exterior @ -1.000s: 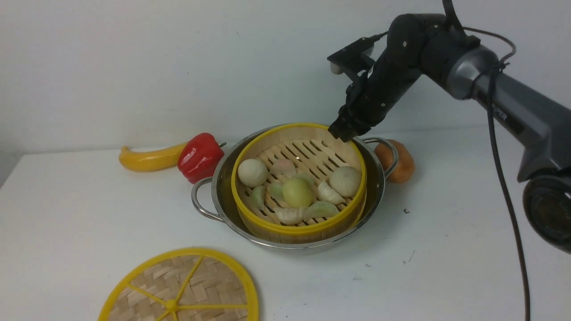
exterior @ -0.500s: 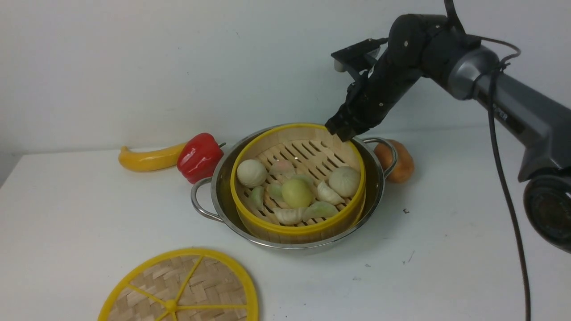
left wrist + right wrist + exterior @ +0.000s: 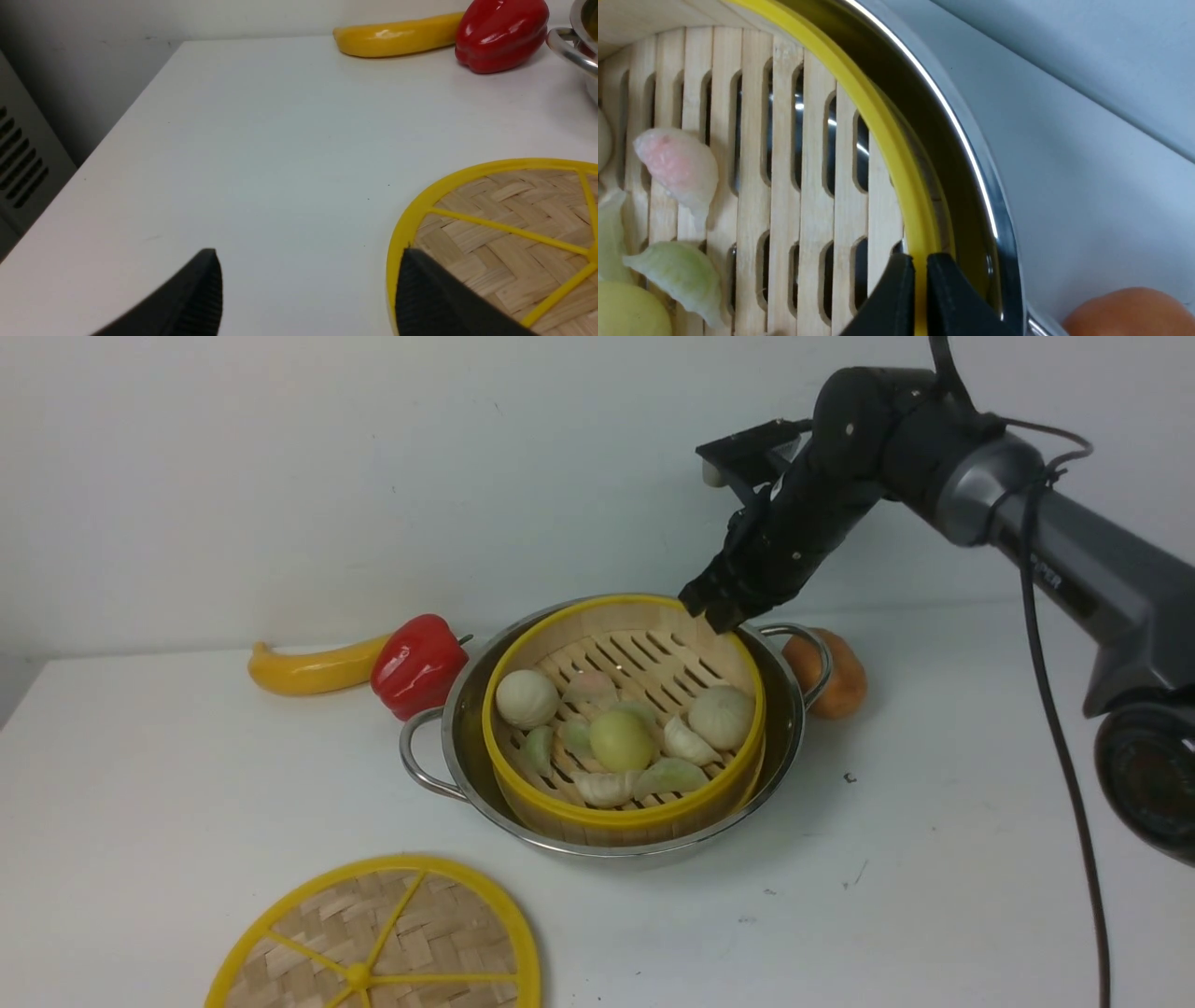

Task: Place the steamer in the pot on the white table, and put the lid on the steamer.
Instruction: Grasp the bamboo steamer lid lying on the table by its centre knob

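Front view: my right gripper (image 3: 714, 613) reaches down to the far edge of the steamer (image 3: 560, 810), its jaws drawn almost together on the yellow rim. The steamer sits inside the pot (image 3: 465, 719), spreading out below my fingertips and toward my own side. Toy buns and dumplings (image 3: 621, 739) lie on its slatted floor. The pot stands on the white table (image 3: 934, 896). An orange round thing (image 3: 845, 683) lies near this gripper, just beside the pot's handle on my right. Across the pot from it, a red pepper (image 3: 420, 663) sits just beside the other handle, with a long yellow vegetable (image 3: 308, 670) against the pepper. The lid (image 3: 420, 933) lies flat on the table, well apart from my right gripper. My left gripper does not show here.

Left wrist view: my left gripper (image 3: 308, 254) has its jaws spread wide, with only bare table between them. The lid lies just beside it, and one fingertip overlaps the lid's yellow rim in the picture. I cannot tell whether they touch. The pepper, the yellow vegetable and one pot handle are well ahead of this hand.

Right wrist view: my two black fingers leave only a thin slit, and the steamer's yellow rim runs straight into it. The pot's shiny wall curves just outside the rim. A pink dumpling (image 3: 679, 163) and a green dumpling (image 3: 679, 273) rest on the slats, apart from my fingertips.
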You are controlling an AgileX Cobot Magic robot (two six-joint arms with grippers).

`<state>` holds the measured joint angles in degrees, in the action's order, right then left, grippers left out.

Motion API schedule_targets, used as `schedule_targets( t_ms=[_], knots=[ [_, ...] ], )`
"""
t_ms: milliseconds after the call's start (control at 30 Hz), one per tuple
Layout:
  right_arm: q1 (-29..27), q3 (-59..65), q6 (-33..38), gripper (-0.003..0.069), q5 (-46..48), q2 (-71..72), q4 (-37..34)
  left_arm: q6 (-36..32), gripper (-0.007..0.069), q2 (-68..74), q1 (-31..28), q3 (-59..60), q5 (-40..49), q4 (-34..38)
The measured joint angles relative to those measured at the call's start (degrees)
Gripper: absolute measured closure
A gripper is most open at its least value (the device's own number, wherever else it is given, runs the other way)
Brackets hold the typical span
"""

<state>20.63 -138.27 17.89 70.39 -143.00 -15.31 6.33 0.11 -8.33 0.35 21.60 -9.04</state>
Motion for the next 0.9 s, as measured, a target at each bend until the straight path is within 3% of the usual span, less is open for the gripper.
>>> schedule_targets(
  t_ms=[400, 500, 767, 900],
  knots=[
    [-0.05, -0.42, 2.19, 0.0584, 0.06, -0.04, -0.29, 0.00, 0.0163, 0.00, 0.00, 0.00, 0.00, 0.00],
    [0.06, -1.90, 1.69, 0.0536, 0.25, -0.04, 1.25, 0.00, 0.0163, 0.00, 0.00, 0.00, 0.00, 0.00],
    [0.06, -11.21, -2.53, 0.0322, 0.43, -0.04, 5.56, 0.00, 0.0163, 0.00, 0.00, 0.00, 0.00, 0.00],
    [0.06, -17.87, -5.81, 0.0311, 0.41, -0.04, 6.01, 0.00, 0.0163, 0.00, 0.00, 0.00, 0.00, 0.00]
  ],
)
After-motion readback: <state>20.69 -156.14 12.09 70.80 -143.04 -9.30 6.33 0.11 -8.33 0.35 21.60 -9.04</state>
